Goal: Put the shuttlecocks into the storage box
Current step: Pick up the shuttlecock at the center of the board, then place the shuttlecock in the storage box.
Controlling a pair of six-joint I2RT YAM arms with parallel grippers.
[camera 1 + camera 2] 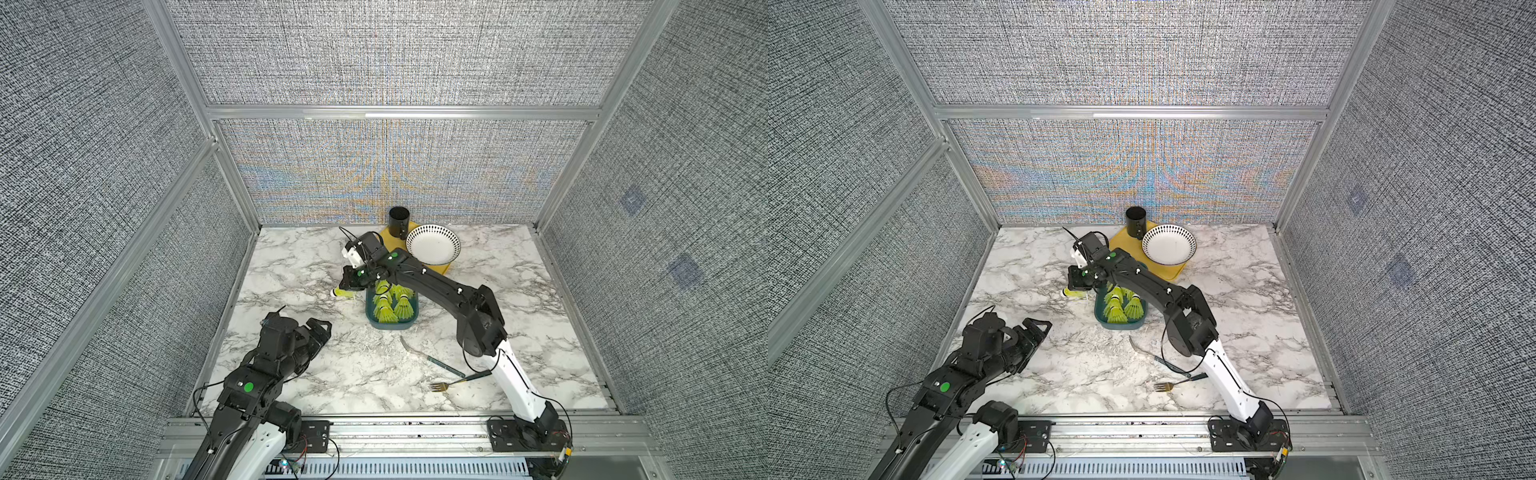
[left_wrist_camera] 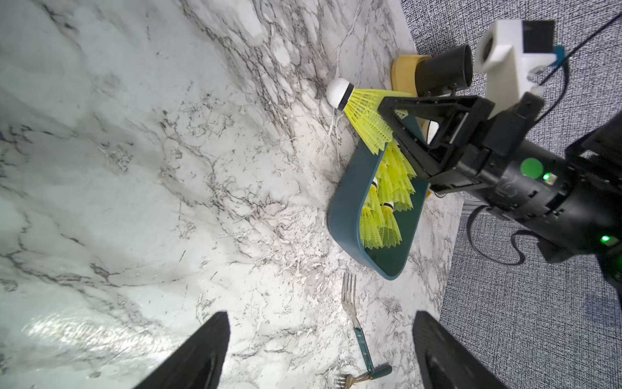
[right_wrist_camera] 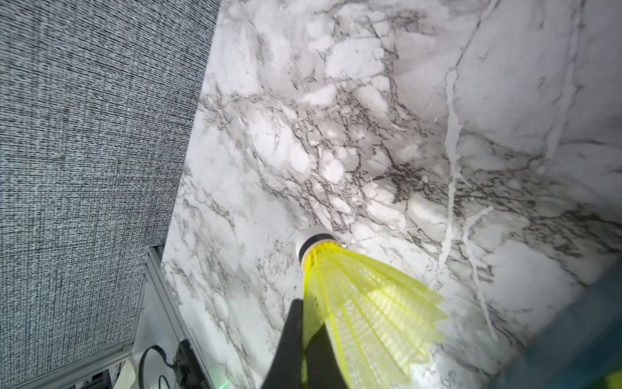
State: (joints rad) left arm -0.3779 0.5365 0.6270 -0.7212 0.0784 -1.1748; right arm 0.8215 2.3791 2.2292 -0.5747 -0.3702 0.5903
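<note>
- Right gripper (image 2: 387, 109) jaws are clamped down narrow on the yellow skirt of one shuttlecock (image 2: 365, 116). The right wrist view shows the black fingers (image 3: 294, 333) pinching the mesh.
- That held shuttlecock (image 1: 343, 293) lies sideways, white tip pointing to 9 o'clock, just outside the storage box (image 1: 390, 325) at its 10 o'clock corner. I can't tell whether the tip touches the table (image 1: 291, 270).
- Left gripper (image 1: 322, 334) jaws stand wide apart with nothing between them. It is well away from the box, out at its 8 o'clock.
- The storage box sits near the middle of the table, and a bunch of shuttlecocks (image 1: 392, 305) is already piled inside, skirts overlapping.
- At 12 o'clock on the table there's a yellow tray (image 1: 440, 268) carrying a white bowl (image 1: 432, 245) and a black cup (image 1: 399, 222).
- At 5 o'clock from the box a silver fork (image 1: 415, 351) and a gold fork (image 1: 439, 387) lie flat.
</note>
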